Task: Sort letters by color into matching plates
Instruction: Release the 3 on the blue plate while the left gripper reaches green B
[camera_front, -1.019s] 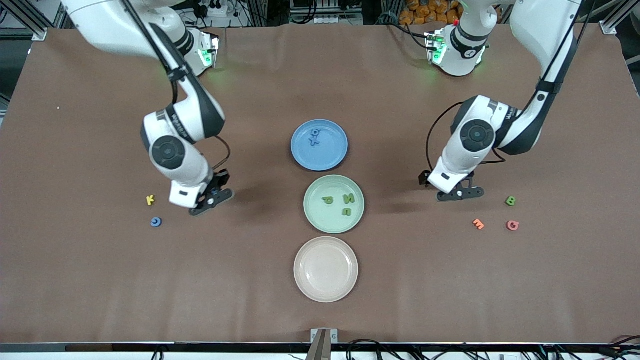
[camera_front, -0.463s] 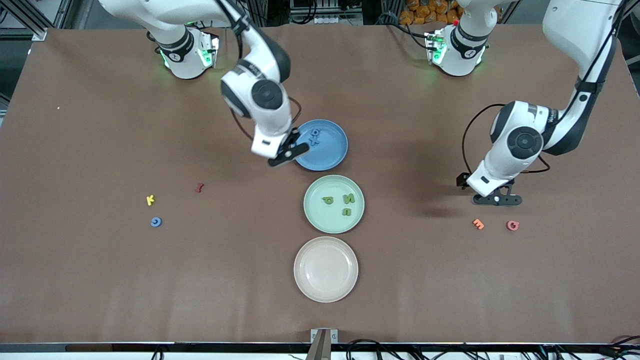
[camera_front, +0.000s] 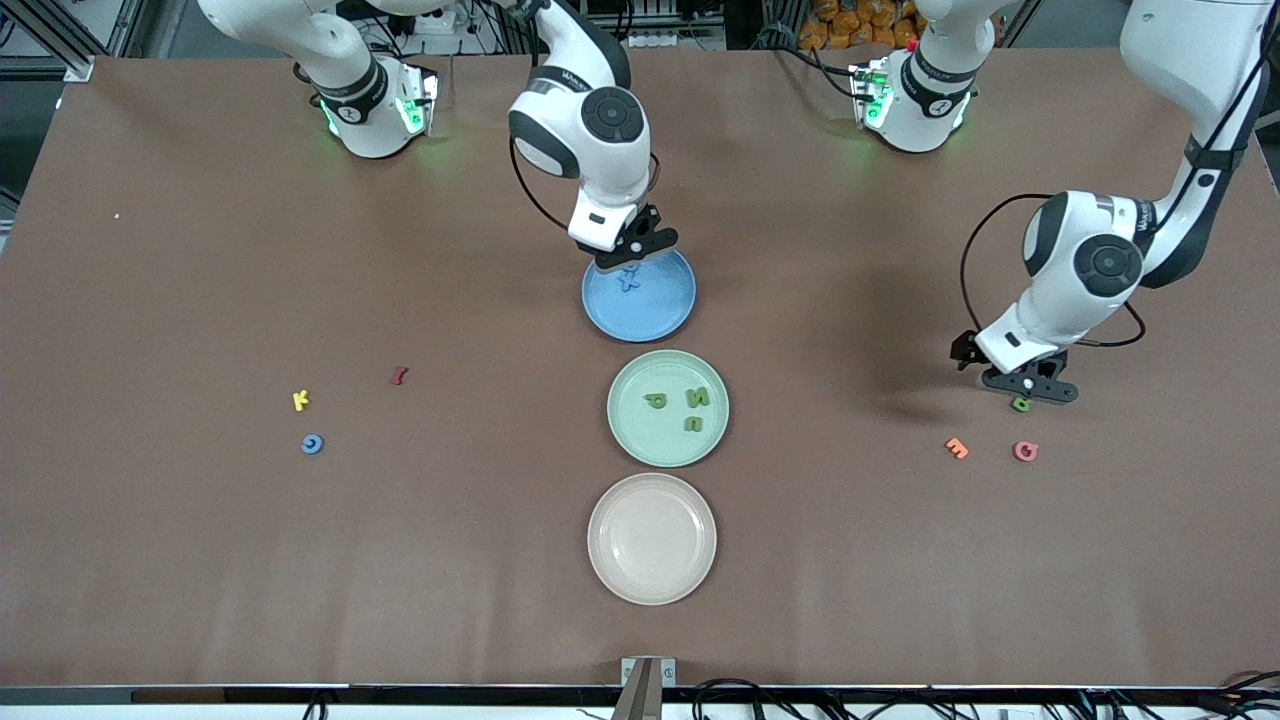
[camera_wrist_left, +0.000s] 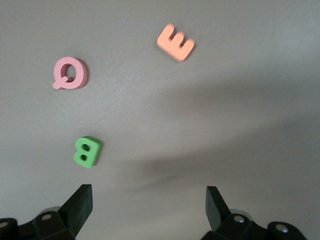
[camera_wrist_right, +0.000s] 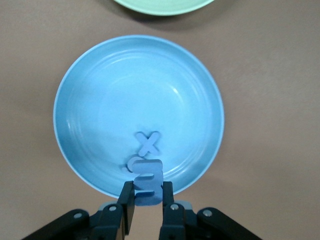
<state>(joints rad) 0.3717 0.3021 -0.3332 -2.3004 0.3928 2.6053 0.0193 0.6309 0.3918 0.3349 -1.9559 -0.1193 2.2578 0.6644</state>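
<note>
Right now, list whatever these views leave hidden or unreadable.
- Front view: the right end effector covers part of the blue plate and the held blue letter.
- Right wrist view: that letter hides part of another blue piece beside the blue X.
- Front view: the left end effector overlaps the green B.

three plates (camera_front: 651, 538) in a row, letters (camera_front: 690, 410) in two

The brown surface (camera_front: 200, 560) carries three plates in a row down its middle — blue plate (camera_front: 655, 305), mint green plate (camera_front: 640, 430), cream plate (camera_front: 651, 539) nearest the front camera. Toward the right arm's end lie a yellow K (camera_front: 301, 400), blue C (camera_front: 313, 444) and dark red letter (camera_front: 398, 376); toward the left arm's end — green B (camera_front: 1021, 405), orange E (camera_front: 957, 448), pink Q (camera_front: 1025, 451).
</note>
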